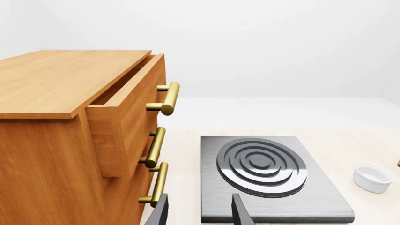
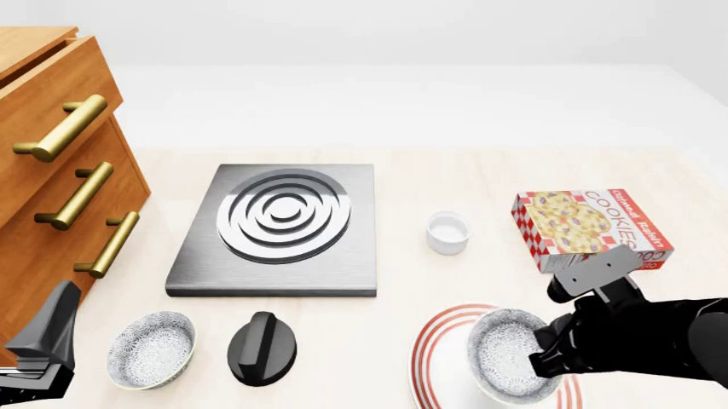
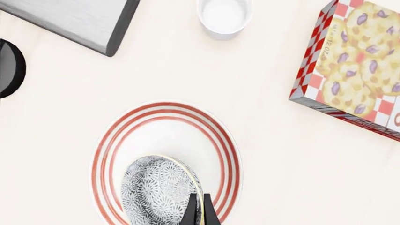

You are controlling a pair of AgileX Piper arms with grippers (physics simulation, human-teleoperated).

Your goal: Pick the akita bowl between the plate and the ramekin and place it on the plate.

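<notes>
The akita bowl (image 2: 506, 354) is speckled grey-white inside and mottled outside (image 3: 159, 190). It is over the red-ringed white plate (image 2: 438, 341), tilted. My right gripper (image 3: 198, 212) is shut on the bowl's rim, at the bowl's right side in the front view (image 2: 548, 356). I cannot tell whether the bowl touches the plate (image 3: 168, 136). The small white ramekin (image 2: 447, 232) stands on the table beyond the plate (image 3: 224, 16) (image 1: 373, 176). My left gripper (image 1: 200, 213) is open and holds nothing, low at the front left (image 2: 46, 339).
A second speckled bowl (image 2: 152, 349) and a black knob-like object (image 2: 262, 348) lie at the front left. A grey stove plate (image 2: 279, 230) sits mid-table. A wooden drawer cabinet (image 2: 57, 170) stands at the left, its top drawer ajar. A cookie box (image 2: 592, 228) lies at the right.
</notes>
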